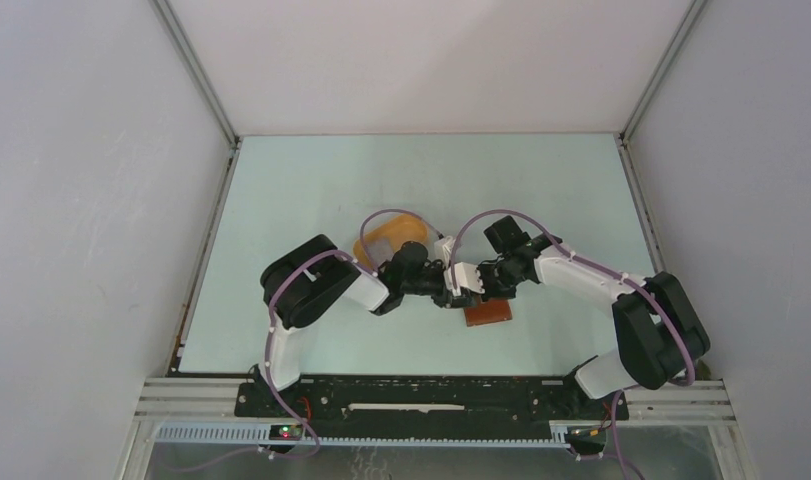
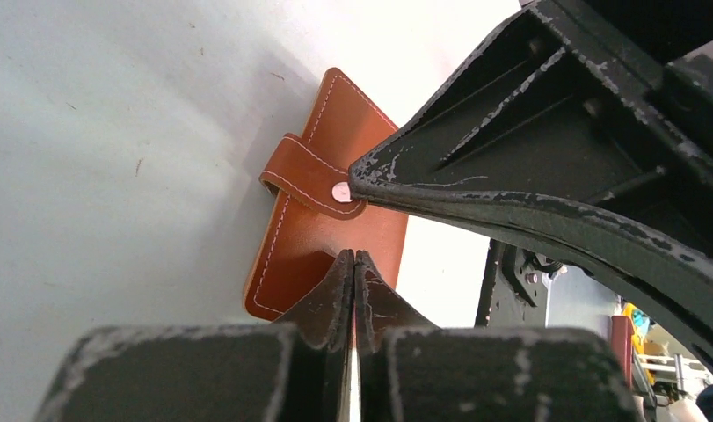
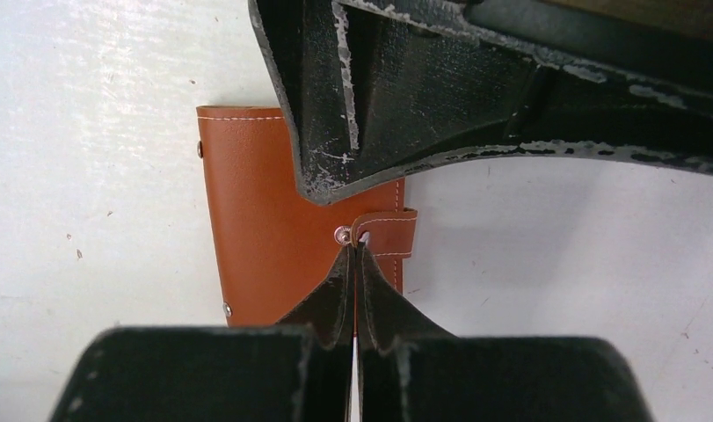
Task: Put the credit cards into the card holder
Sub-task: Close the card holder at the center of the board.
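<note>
Two robot arms meet over the card holder (image 2: 310, 242), which lies flat and folded on the pale table (image 1: 281, 190) just ahead of the arms' bases, its strap (image 2: 301, 165) wrapped round one edge and apparently unfastened at the snap (image 2: 341, 192). The left gripper (image 2: 354, 262) has its jaws pressed together with nothing visible between them, tips over the holder's edge below the strap. The right gripper (image 3: 354, 252) is likewise closed, its tips at the strap's end beside the snap; whether it pinches the tab or only touches it cannot be told. No card shows near the holder; a pale shape in the orange tray (image 1: 362, 246) behind the left arm may be the cards, too small to confirm. The step in hand looks to be opening the holder. The next move probably calls for one gripper pinning the leather down while the other lifts the loose tab clear.
</note>
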You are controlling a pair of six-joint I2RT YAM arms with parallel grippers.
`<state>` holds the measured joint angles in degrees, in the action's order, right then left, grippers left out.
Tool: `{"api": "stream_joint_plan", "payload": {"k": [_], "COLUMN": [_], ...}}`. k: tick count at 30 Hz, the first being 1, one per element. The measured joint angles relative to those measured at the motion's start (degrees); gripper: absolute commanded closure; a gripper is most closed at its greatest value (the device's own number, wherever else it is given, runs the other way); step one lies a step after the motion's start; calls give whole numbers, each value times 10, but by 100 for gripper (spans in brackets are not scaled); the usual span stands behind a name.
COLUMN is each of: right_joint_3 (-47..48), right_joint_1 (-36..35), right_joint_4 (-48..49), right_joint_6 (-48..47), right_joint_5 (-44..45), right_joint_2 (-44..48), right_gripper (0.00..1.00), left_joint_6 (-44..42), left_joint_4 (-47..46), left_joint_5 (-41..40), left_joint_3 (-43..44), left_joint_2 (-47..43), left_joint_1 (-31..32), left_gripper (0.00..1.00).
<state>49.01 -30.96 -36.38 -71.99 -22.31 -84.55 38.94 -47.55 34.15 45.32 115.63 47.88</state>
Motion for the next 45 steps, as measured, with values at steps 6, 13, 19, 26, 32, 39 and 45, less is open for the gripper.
{"api": "stream_joint_plan", "payload": {"k": [6,13,19,26,32,39,45], "right_joint_3": [0,-10,-10,-11,-14,-15,-16], "right_joint_1": [0,-8,-19,-21,-22,-29,-36], "right_joint_4": [-7,-12,-8,-5,-2,-2,2], "right_joint_6": [-9,-19,-19,-19,-23,-27,-28], "right_joint_5": [1,8,21,33,36,45,56], "right_joint_2": [9,15,13,11,11,10,7], "right_gripper": [100,100,100,100,100,100,100], "left_joint_6": [0,0,0,0,0,0,0], "left_joint_4": [14,16,16,16,15,15,14], "left_joint_5": [0,2,4,5,5,6,6], "left_joint_3": [7,9,10,10,10,10,10], "left_joint_2": [0,1,2,2,2,2,3], "left_joint_1": [0,0,0,0,0,0,0], "left_gripper": [100,100,100,100,100,100,100]}}
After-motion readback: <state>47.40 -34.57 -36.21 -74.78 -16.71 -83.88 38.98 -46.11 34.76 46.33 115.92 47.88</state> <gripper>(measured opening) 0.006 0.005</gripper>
